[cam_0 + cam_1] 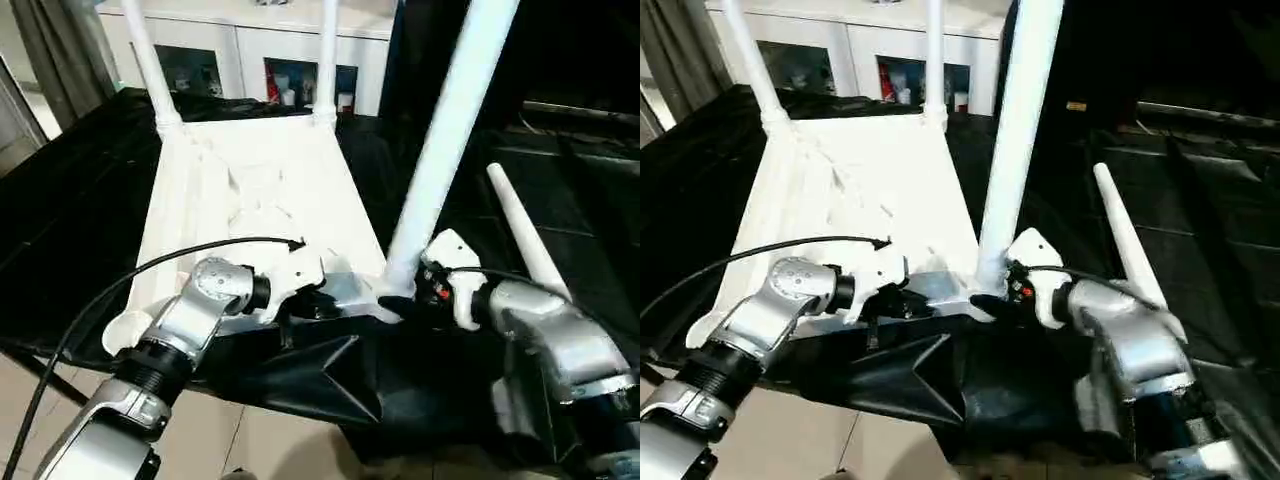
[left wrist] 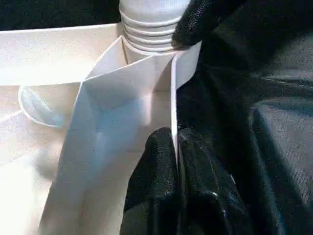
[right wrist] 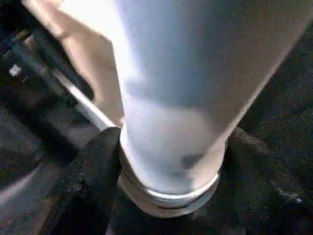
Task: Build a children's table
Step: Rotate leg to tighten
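Observation:
The white tabletop (image 1: pixel 260 190) lies upside down on a black-covered surface. Two legs (image 1: pixel 150 60) (image 1: pixel 327 60) stand in its far corner sockets. A third leg (image 1: pixel 445 130) rises, leaning slightly, from the near right corner; its ribbed base (image 2: pixel 146 24) sits at the socket. My right gripper (image 1: pixel 395 300) is shut on that leg just above its base, with a black finger (image 3: pixel 93 181) pressed on each side. My left gripper (image 2: pixel 175 142) is shut on the tabletop's near rim (image 2: pixel 173 98), close to the same corner. A fourth leg (image 1: pixel 525 235) lies loose to the right.
Black cloth (image 1: pixel 330 380) hangs over the near edge of the work surface, with bare floor (image 1: pixel 230 440) below. A white cabinet (image 1: pixel 250 50) with glass doors stands behind. A black cable (image 1: pixel 150 265) arcs over my left forearm.

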`<state>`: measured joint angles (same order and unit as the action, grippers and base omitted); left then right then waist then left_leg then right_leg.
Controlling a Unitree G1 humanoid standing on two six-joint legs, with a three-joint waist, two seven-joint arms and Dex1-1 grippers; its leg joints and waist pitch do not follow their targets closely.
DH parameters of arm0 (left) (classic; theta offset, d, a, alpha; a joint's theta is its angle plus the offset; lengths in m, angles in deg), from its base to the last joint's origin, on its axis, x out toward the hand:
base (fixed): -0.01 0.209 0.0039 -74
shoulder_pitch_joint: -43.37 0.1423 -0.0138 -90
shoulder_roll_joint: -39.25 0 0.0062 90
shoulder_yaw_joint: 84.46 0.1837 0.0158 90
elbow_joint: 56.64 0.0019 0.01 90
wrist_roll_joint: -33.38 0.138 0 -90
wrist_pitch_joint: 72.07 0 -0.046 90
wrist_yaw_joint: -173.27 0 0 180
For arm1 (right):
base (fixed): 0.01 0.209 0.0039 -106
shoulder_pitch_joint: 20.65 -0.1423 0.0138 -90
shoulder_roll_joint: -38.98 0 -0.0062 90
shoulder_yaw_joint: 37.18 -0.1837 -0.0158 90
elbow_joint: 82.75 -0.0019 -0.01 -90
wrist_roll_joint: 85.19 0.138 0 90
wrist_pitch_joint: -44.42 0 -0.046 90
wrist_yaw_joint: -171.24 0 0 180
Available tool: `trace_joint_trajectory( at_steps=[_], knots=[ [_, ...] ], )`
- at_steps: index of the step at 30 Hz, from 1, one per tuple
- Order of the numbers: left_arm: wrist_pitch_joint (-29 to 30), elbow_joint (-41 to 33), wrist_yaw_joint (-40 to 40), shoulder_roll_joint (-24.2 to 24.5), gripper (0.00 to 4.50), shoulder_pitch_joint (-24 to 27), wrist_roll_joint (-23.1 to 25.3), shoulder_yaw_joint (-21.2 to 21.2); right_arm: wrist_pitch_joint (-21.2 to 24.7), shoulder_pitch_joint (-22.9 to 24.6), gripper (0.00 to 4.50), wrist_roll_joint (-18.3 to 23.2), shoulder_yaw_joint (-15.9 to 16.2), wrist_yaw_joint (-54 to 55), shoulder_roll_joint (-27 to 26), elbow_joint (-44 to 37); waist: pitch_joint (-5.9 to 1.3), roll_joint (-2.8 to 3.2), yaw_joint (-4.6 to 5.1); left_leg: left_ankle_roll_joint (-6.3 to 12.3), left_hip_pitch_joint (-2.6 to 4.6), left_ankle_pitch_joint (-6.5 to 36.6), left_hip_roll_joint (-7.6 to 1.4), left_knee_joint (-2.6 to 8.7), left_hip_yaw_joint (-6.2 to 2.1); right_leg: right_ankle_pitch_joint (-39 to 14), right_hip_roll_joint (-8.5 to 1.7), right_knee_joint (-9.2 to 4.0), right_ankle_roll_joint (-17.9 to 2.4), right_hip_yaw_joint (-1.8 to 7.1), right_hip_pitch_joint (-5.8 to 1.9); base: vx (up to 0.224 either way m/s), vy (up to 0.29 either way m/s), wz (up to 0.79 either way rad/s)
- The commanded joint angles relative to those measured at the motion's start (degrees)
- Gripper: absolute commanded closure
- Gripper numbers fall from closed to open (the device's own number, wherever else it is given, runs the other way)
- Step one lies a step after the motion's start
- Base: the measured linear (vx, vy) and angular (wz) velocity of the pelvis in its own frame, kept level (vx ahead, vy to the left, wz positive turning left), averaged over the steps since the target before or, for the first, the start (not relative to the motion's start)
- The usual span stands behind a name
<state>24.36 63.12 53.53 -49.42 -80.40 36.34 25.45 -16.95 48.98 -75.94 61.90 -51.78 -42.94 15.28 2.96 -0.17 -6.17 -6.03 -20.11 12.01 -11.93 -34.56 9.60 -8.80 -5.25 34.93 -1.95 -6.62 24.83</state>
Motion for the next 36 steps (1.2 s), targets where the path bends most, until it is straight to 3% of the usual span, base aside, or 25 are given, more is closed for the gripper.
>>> trace_joint_trajectory(
  at_steps=[1, 2, 3, 4, 5, 6, 8, 9, 11, 14, 15, 16, 18, 19, 21, 29, 31, 32, 36],
  knots=[
    [1.2, 1.0, -4.9, -2.3, 4.5, -2.4, 1.3, -0.9, 1.0, -1.2, 1.68, -0.5, -2.4, 7.2, -3.2, 4.3, -4.16, -0.04, 0.27, 2.08, -0.57, 7.1, -0.39, 3.69, 0.17, -17.8, -2.7, -4.84, -6.2, 2.76, -4.66, 0.0, 0.0, 0.0],
    [1.2, 1.0, -4.9, -2.3, 4.5, -2.4, 1.3, -0.9, 1.0, -1.2, 1.7, -0.5, -2.4, 7.2, -3.2, 4.3, -4.16, -0.04, 0.27, 2.08, -0.57, 7.1, -0.39, 3.69, 0.17, -17.8, -2.7, -4.84, -6.2, 2.76, -4.66, 0.0, 0.0, 0.0],
    [2.2, 2.9, -8.3, -3.9, 4.5, -3.5, 1.8, -1.5, 0.9, -2.3, 1.72, -0.4, -4.4, 12.3, -6.2, 7.7, -4.13, -0.08, 0.66, 1.66, -0.46, 7.8, -0.12, 3.68, 0.21, -20.6, -2.64, -5.38, -5.2, 2.6, -4.51, 0.0, 0.0, 0.0],
    [3.1, 5.3, -13.1, -6.0, 4.5, -4.8, 2.1, -2.6, 0.4, -3.5, 1.73, -0.5, -6.3, 17.8, -9.3, 11.4, -4.15, -0.03, 0.75, 1.34, -0.53, 7.8, -0.17, 3.75, 0.03, -21.0, -2.71, -5.28, -4.9, 2.54, -4.65, 0.0, 0.0, 0.0],
    [6.1, 10.0, -21.6, -10.6, 4.5, -7.6, 1.2, -5.4, -1.7, -6.3, 1.73, -0.5, -9.6, 28.2, -14.7, 18.5, -4.05, 0.25, 1.27, 1.15, -0.52, 8.7, 0.02, 3.61, 0.22, -22.8, -2.76, -5.58, -4.8, 2.54, -4.13, 0.0, 0.0, 0.0],
    [7.4, 11.7, -24.9, -12.3, 4.5, -8.7, 0.7, -6.6, -2.6, -7.4, 1.74, -0.4, -10.7, 32.1, -16.7, 21.2, -4.03, 0.21, 1.74, -0.1, -0.22, 9.9, 0.2, 3.36, 0.05, -26.3, -2.85, -6.05, -4.3, 2.08, -4.0, 0.0, 0.0, 0.0],
    [7.3, 14.6, -29.8, -14.8, 4.5, -10.3, -0.1, -8.2, -4.9, -9.1, 1.75, 0.1, -11.6, 35.3, -19.2, 24.5, -4.1, 0.04, 1.86, 0.48, -0.51, 9.9, 0.44, 3.47, -0.01, -27.4, -2.8, -6.44, -3.1, 1.85, -4.41, 0.0, 0.0, 0.0],
    [6.8, 17.6, -33.4, -16.9, 4.5, -12.0, 0.2, -8.4, -7.3, -11.5, 1.75, 0.2, -12.4, 39.0, -22.4, 27.6, -4.19, -0.03, 1.79, 2.01, -0.41, 9.7, 0.33, 3.55, 0.01, -26.3, -2.73, -6.82, -2.4, 1.77, -4.52, 0.0, 0.0, 0.0],
    [6.5, 18.6, -34.5, -17.6, 4.5, -12.6, 0.3, -8.4, -8.0, -12.4, 1.75, 0.2, -12.6, 40.0, -23.4, 28.6, -4.33, -0.1, 1.97, 2.76, -0.25, 8.8, 0.36, 3.65, 0.1, -24.2, -2.61, -6.67, -3.2, 1.82, -4.4, 0.0, 0.0, 0.0],
    [5.5, 19.3, -34.1, -18.4, 4.5, -13.2, 1.1, -7.8, -9.4, -13.7, 1.75, -1.0, -11.9, 40.2, -24.9, 29.4, -4.48, -0.15, 1.84, 3.61, -0.63, 6.7, 0.11, 3.76, 0.01, -20.3, -2.75, -5.94, -4.5, 2.06, -4.71, 0.0, 0.0, 0.0],
    [4.6, 19.4, -32.9, -18.6, 4.5, -13.3, 1.4, -7.6, -10.4, -14.3, 1.75, -2.2, -11.1, 39.3, -25.1, 29.9, -4.56, -0.43, 1.85, 4.34, -0.75, 5.7, -0.09, 3.74, 0.03, -16.7, -2.75, -5.38, -5.8, 2.24, -4.88, 0.0, 0.0, 0.0],
    [4.1, 19.7, -32.7, -18.7, 4.5, -13.4, 1.5, -7.6, -10.9, -14.5, 1.75, -2.7, -10.9, 39.2, -25.2, 30.5, -4.59, -0.31, 1.88, 4.67, -0.83, 5.2, -0.08, 3.73, 0.02, -15.4, -2.83, -5.1, -6.8, 2.29, -5.01, 0.0, 0.0, 0.0],
    [3.7, 20.0, -32.5, -18.7, 4.5, -13.6, 1.5, -7.6, -11.8, -14.9, 1.75, -3.4, -10.6, 39.1, -25.2, 31.4, -4.54, -0.32, 1.97, 5.01, -0.74, 5.3, -0.06, 3.69, 0.14, -15.0, -2.88, -5.08, -7.6, 2.34, -4.97, 0.0, 0.0, 0.0],
    [3.5, 20.0, -32.2, -18.7, 4.5, -13.5, 1.5, -7.6, -12.3, -14.9, 1.2, -3.6, -10.4, 39.1, -25.2, 31.7, -4.53, -0.47, 1.95, 5.12, -0.7, 5.4, -0.04, 3.66, 0.2, -15.1, -2.93, -5.12, -7.8, 2.37, -4.97, 0.0, 0.0, 0.0],
    [2.5, 20.1, -31.3, -18.3, 4.5, -13.2, 1.1, -7.3, -14.1, -14.9, 1.06, -3.3, -10.9, 39.1, -25.0, 32.4, -4.47, -0.44, 1.93, 5.38, -0.58, 5.6, -0.13, 3.73, 0.24, -15.8, -3.01, -5.16, -8.0, 2.41, -4.95, 0.0, 0.0, 0.0],
    [-2.4, 21.0, -30.5, -18.4, 4.5, -13.2, 0.9, -7.6, -14.8, -12.6, 0.6, -4.4, -12.0, 40.3, -22.9, 25.9, -4.26, -0.72, 2.01, 5.45, -0.54, 6.1, -0.05, 3.86, 0.3, -19.1, -2.88, -5.65, -5.8, 2.44, -4.88, 0.0, 0.0, 0.0],
    [-3.3, 20.8, -28.8, -19.2, 4.5, -13.3, -1.1, -9.0, -13.6, -9.4, 0.6, -4.7, -11.9, 39.7, -21.7, 19.1, -4.26, -0.94, 1.82, 5.8, -0.51, 5.4, 0.04, 3.8, 0.38, -18.7, -2.75, -5.7, -5.1, 2.49, -4.84, 0.0, 0.0, 0.0],
    [-3.2, 20.7, -28.4, -19.3, 4.05, -13.3, -1.5, -9.3, -13.2, -8.5, 0.58, -4.7, -11.8, 39.5, -21.4, 17.3, -4.32, -0.89, 1.63, 5.86, -0.47, 5.2, -0.09, 3.86, 0.3, -18.3, -2.89, -5.52, -5.3, 2.54, -4.85, 0.0, 0.0, 0.0],
    [-4.0, 19.8, -29.3, -19.0, 3.87, -13.9, -3.1, -11.1, -9.9, -2.3, 0.58, -5.0, -10.8, 38.6, -20.0, 6.0, -4.33, -1.26, 0.98, 5.98, -0.7, 4.8, -0.33, 3.94, 0.22, -16.0, -2.88, -5.12, -5.8, 2.62, -4.89, 0.0, 0.0, 0.0]
  ],
)
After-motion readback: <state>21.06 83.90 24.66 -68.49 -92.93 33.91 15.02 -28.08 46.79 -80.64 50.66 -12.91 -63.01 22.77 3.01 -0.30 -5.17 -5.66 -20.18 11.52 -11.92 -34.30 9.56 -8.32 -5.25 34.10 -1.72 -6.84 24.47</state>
